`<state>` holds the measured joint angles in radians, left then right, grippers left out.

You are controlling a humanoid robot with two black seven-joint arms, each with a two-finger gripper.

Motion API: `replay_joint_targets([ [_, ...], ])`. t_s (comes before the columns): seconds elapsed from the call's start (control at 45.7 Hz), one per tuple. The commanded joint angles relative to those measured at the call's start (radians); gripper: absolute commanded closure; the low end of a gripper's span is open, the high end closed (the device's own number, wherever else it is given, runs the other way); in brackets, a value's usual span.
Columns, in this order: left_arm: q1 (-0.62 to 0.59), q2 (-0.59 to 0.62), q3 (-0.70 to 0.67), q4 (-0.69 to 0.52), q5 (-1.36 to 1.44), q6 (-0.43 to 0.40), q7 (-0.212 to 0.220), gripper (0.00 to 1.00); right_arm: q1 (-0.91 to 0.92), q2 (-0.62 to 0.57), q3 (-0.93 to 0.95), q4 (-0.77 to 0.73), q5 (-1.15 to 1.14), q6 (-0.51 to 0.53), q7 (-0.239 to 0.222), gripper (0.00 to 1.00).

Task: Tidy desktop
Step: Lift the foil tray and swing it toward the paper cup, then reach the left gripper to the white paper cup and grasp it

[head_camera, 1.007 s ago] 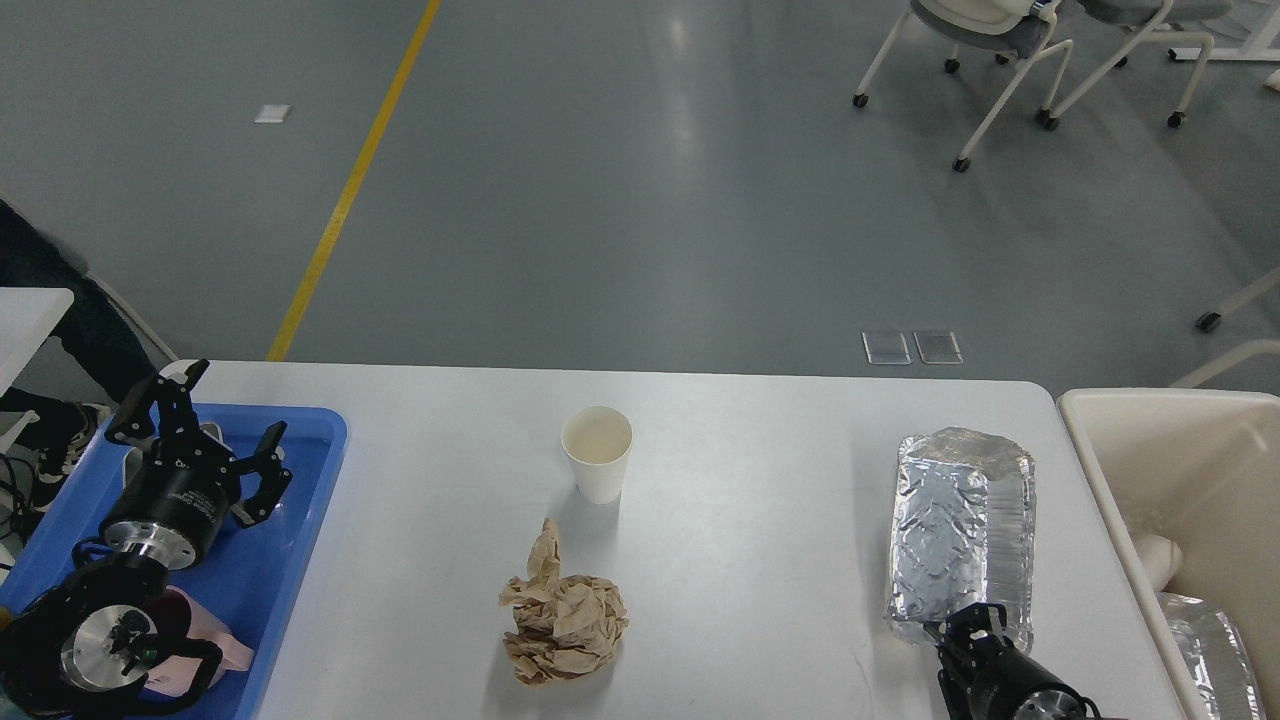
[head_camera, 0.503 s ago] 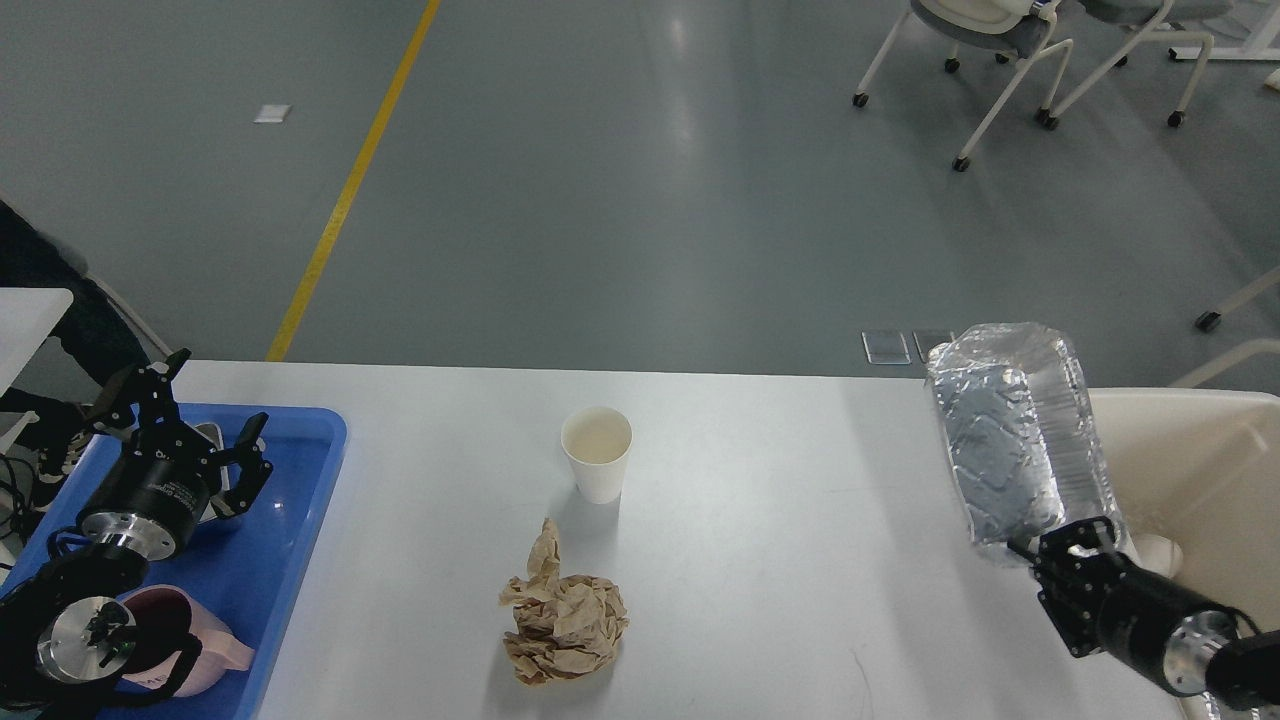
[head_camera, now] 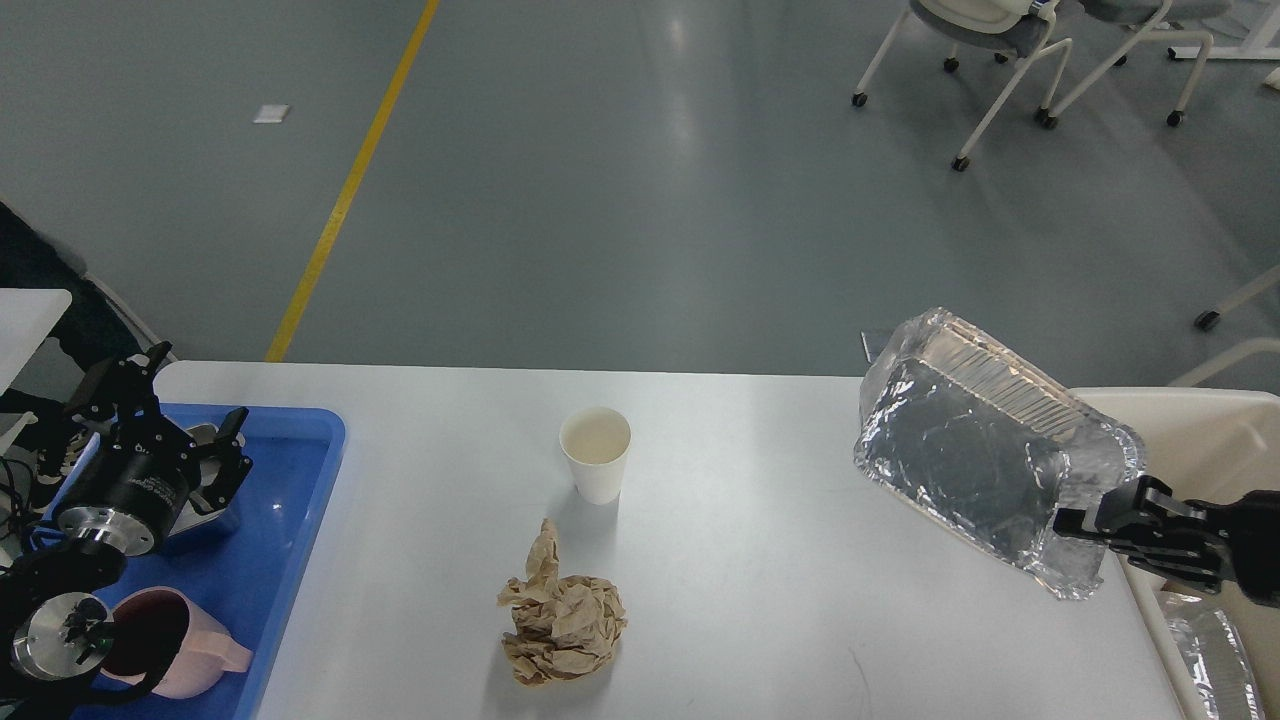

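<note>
Right gripper (head_camera: 1085,525): clamped on the near rim of the foil tray (head_camera: 975,455), holding it tilted and lifted off the desktop, above its right edge.
Left gripper (head_camera: 150,410): fingers spread wide, nothing between them, hovering over the far end of the blue tray (head_camera: 290,520).
Desktop (head_camera: 780,560): white, spanning the lower half of the view from the blue tray on the left to the bin (head_camera: 1215,440) on the right.
Foil tray: crumpled silver, underside facing the head, long side slanting from upper left to lower right, partly over the bin's far-left corner.
Cup (head_camera: 596,453): white paper, upright, near the middle of the desktop, toward the far side.
Paper wad (head_camera: 562,620): brown, crumpled, lying just in front of the cup, apart from it.
Blue tray: on the left end of the desktop, holding a pink mug (head_camera: 165,640) at its near end.
Bin: cream-coloured, beside the desktop's right edge, with another piece of foil (head_camera: 1215,650) showing inside.
Chairs (head_camera: 1040,50): white-framed, on castors, well beyond the desktop at upper right.
Floor line (head_camera: 350,180): yellow, running diagonally across grey floor.
</note>
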<state>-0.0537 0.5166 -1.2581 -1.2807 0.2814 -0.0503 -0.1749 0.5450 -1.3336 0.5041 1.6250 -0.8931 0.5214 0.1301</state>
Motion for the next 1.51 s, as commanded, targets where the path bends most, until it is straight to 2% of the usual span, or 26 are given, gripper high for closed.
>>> replay_joint_targets([
  [0.0, 0.0, 0.011, -0.001, 0.0, -0.001, 0.001, 0.0, 0.03, 0.122, 0.115, -0.004, -0.068, -0.099, 0.127, -0.044, 1.0],
  [0.131, 0.005, 0.026, -0.009, 0.001, -0.001, 0.004, 0.0, 0.03, 0.231, 0.281, -0.024, -0.18, -0.181, 0.25, -0.073, 1.0],
  [0.241, 0.009, 0.033, -0.015, 0.0, -0.001, 0.01, 0.0, 0.03, 0.341, 0.41, -0.126, -0.318, -0.178, 0.307, -0.092, 1.0],
  [0.372, 0.015, 0.042, -0.015, 0.001, -0.001, 0.013, 0.0, 0.03, 0.466, 0.556, -0.268, -0.494, -0.141, 0.313, -0.093, 1.0],
  [0.481, 0.014, 0.04, -0.015, 0.001, -0.001, 0.015, -0.002, 0.03, 0.497, 0.674, -0.299, -0.609, -0.063, 0.31, -0.107, 1.0],
  [0.525, 0.014, 0.04, -0.015, 0.001, -0.001, 0.015, -0.002, 0.03, 0.501, 0.712, -0.305, -0.642, -0.04, 0.307, -0.13, 1.0],
  [0.569, 0.014, 0.04, -0.014, 0.001, -0.001, 0.015, 0.0, 0.03, 0.503, 0.744, -0.305, -0.669, -0.024, 0.307, -0.171, 1.0],
  [0.656, 0.015, 0.04, -0.014, 0.001, -0.001, 0.015, -0.002, 0.03, 0.494, 0.768, -0.303, -0.68, -0.012, 0.299, -0.228, 1.0],
  [0.766, 0.015, 0.04, -0.009, 0.001, -0.001, 0.014, -0.002, 0.03, 0.49, 0.771, -0.299, -0.677, 0.031, 0.29, -0.247, 1.0],
  [0.985, 0.011, 0.043, 0.0, 0.001, 0.001, 0.013, -0.002, 0.03, 0.515, 0.781, -0.305, -0.675, 0.12, 0.298, -0.328, 1.0],
  [1.116, 0.017, 0.085, 0.009, 0.001, 0.005, 0.013, 0.0, 0.03, 0.535, 0.783, -0.315, -0.671, 0.135, 0.301, -0.351, 1.0],
  [1.204, -0.001, 0.154, 0.098, 0.001, 0.042, 0.015, 0.0, 0.03, 0.535, 0.789, -0.315, -0.669, 0.135, 0.301, -0.36, 1.0],
  [1.291, -0.058, 0.282, 0.238, -0.005, 0.145, 0.017, -0.002, 0.03, 0.538, 0.792, -0.334, -0.669, 0.135, 0.301, -0.36, 1.0],
  [1.401, -0.17, 0.428, 0.4, -0.012, 0.287, 0.017, -0.003, 0.03, 0.541, 0.794, -0.338, -0.668, 0.135, 0.301, -0.36, 1.0],
  [1.488, -0.254, 0.494, 0.483, -0.04, 0.389, 0.01, -0.005, 0.03, 0.546, 0.794, -0.337, -0.657, 0.135, 0.299, -0.36, 1.0],
])
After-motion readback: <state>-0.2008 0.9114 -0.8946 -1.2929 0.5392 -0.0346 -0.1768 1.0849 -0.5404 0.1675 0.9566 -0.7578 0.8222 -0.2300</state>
